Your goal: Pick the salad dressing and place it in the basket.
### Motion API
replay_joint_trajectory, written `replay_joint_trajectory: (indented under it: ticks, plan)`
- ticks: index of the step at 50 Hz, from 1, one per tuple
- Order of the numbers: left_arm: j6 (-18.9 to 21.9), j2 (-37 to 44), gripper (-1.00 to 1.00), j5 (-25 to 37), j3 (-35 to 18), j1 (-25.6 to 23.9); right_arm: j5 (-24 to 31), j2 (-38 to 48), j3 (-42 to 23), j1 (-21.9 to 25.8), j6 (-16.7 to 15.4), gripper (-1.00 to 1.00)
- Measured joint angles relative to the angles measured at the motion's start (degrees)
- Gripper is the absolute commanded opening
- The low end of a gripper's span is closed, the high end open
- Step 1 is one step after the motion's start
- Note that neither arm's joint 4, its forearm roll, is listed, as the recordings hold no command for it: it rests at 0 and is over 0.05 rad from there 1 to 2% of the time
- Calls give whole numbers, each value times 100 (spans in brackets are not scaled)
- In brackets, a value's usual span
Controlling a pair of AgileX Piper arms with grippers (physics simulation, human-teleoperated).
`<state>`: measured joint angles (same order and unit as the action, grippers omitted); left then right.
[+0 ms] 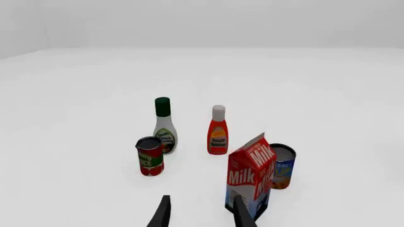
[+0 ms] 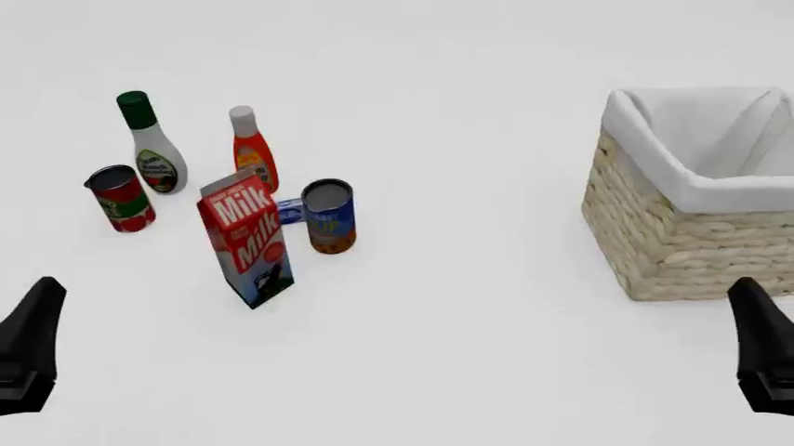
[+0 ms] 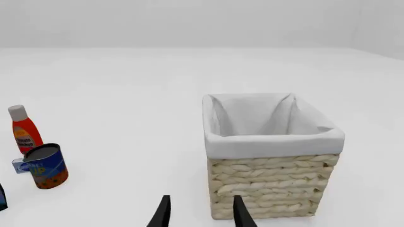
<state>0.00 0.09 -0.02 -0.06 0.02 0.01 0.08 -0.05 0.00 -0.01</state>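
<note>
The salad dressing (image 1: 164,126) (image 2: 155,144), a white bottle with a dark green cap, stands upright at the far left of the grocery cluster. The wicker basket (image 2: 676,243) (image 3: 273,189) with white cloth lining sits at the right, and nothing shows inside it. My left gripper (image 1: 202,215) (image 2: 30,346) is open, low at the near left, well short of the bottle, holding nothing. My right gripper (image 3: 200,215) (image 2: 764,351) is open just in front of the basket's near wall, holding nothing.
A red can (image 2: 121,198) stands just in front of the dressing and an orange-red bottle (image 2: 252,149) to its right. A milk carton (image 2: 248,240) and a blue can (image 2: 329,216) stand nearer me, with a small blue object (image 2: 289,212) between them.
</note>
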Motion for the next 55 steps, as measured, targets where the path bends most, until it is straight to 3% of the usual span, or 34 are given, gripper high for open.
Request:
replay_joint_trajectory:
  ticks: [21, 37, 55]
  plan:
    - [19, 404, 100, -215, -137, -8, -1, 16, -15, 5, 15, 100]
    - [307, 1959, 100, -1131, -767, 78, -42, 52, -8, -16, 40, 100]
    - [444, 4039, 100, -1830, -2060, 223, -68, 77, 1, -8, 68, 100]
